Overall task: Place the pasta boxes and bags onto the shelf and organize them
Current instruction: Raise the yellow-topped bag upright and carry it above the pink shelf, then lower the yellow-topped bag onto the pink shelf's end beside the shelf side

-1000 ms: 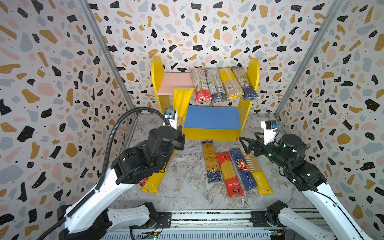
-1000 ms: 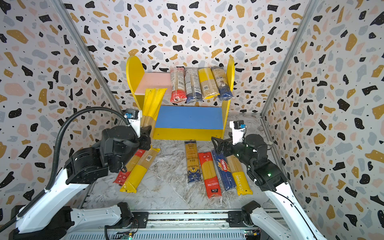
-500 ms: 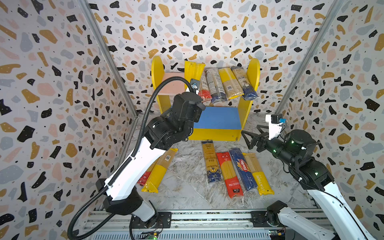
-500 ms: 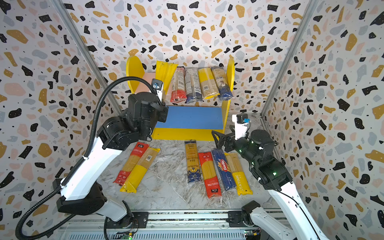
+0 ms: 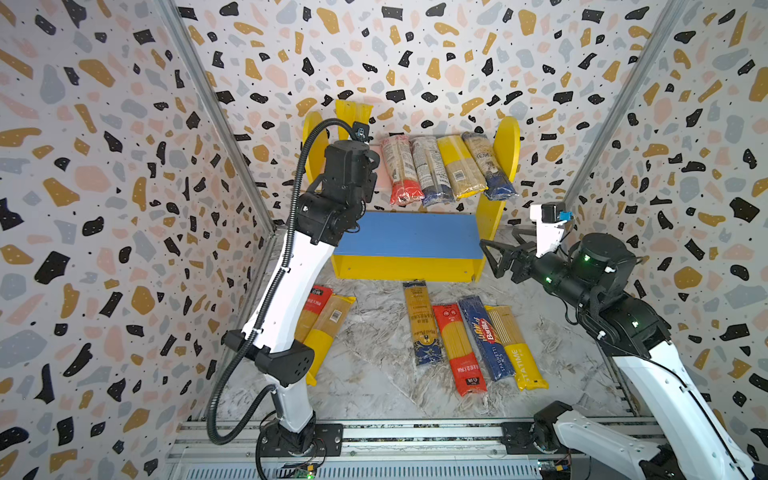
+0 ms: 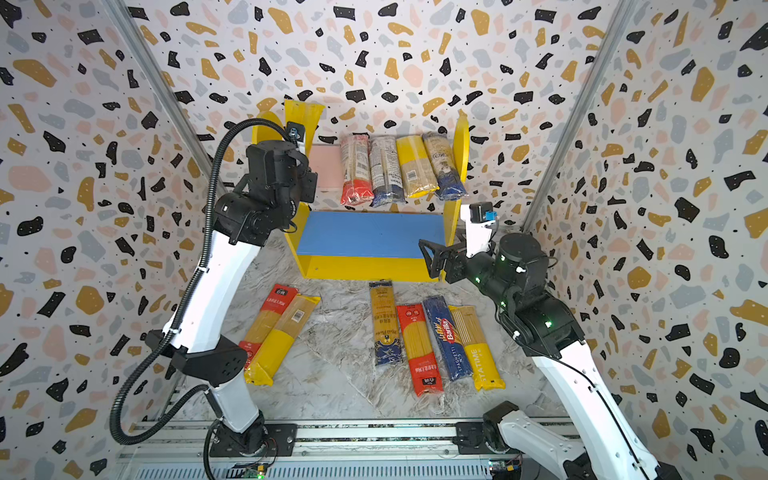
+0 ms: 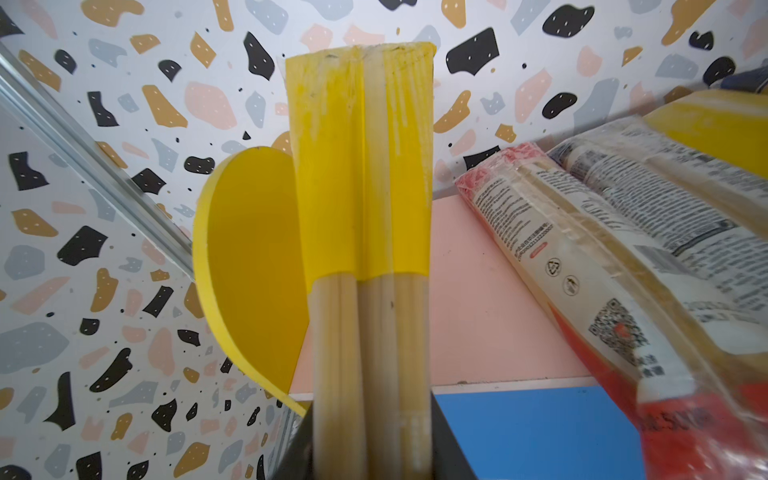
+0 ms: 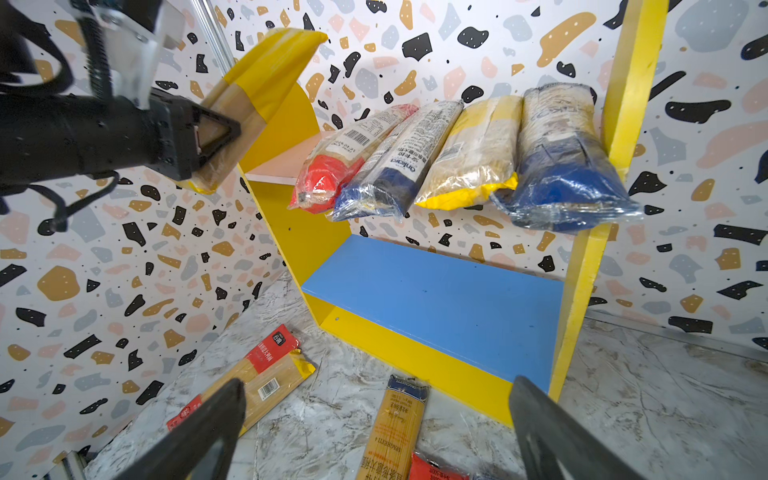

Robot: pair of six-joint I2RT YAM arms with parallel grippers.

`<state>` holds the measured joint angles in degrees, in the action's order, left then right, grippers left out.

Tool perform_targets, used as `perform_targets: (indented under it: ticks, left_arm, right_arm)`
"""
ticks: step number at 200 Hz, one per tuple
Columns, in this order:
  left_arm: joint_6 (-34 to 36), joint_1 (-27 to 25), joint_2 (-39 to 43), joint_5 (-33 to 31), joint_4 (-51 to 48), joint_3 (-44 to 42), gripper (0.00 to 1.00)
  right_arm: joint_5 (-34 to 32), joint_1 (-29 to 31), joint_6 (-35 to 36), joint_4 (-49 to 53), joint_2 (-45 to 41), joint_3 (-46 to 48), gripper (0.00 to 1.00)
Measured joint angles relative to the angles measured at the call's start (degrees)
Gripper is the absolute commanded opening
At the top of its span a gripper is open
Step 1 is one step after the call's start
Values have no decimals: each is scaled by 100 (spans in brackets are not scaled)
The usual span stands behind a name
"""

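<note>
While the left gripper [image 8: 208, 133] is clamped narrow on the noodle end of a yellow-ended pack [image 7: 365, 187], that pack hangs in the air over the shelf [image 5: 407, 268], apparently resting on nothing. It points up and back, tilted, its yellow end above the left side panel [image 7: 249, 257] and near the back wall. Below it lies the bare strip of the pink upper board [image 7: 478, 291], between that panel and the red-ended pack [image 7: 582, 291]. Judgement: the grip at one end leaves the long body free to slide in lengthways, matching the row of four packs [image 5: 432, 170] lying side by side on the right of the board, ends overhanging the front edge. Blue lower board [image 5: 407, 235]: nothing on it.

Left arm: rises steeply from the front rail [image 5: 415, 432], elbow low, wrist cocked at upper-board height, hard by the left panel. Tipping the pack flat looks like the next need; risk, it nudges the red-ended neighbour.

Right gripper [image 8: 378, 386]: jaws spread wide, holding nothing, high by the shelf's right front corner, facing the shelf. Arm stretched forward and raised.

On the marble floor [image 5: 374, 386]: a pair of packs [image 5: 324, 328] at left, a group of four [image 5: 455, 345] at right, among them Barilla [image 5: 484, 336] and STATIME [image 5: 521, 361]. Six left, I judge.
</note>
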<state>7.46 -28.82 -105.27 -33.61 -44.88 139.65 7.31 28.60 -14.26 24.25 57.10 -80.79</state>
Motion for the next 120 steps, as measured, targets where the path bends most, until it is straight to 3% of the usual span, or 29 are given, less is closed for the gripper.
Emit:
perform_targets:
  ticks: [41,120]
  left_arm:
    - [131,396,-579,358,243,2,0]
    - [170,734,-601,468,468,2,0]
  right_arm:
    - [-157,4,63,153,260,-299,99]
    - [-299,4,168,190,662,-317,99]
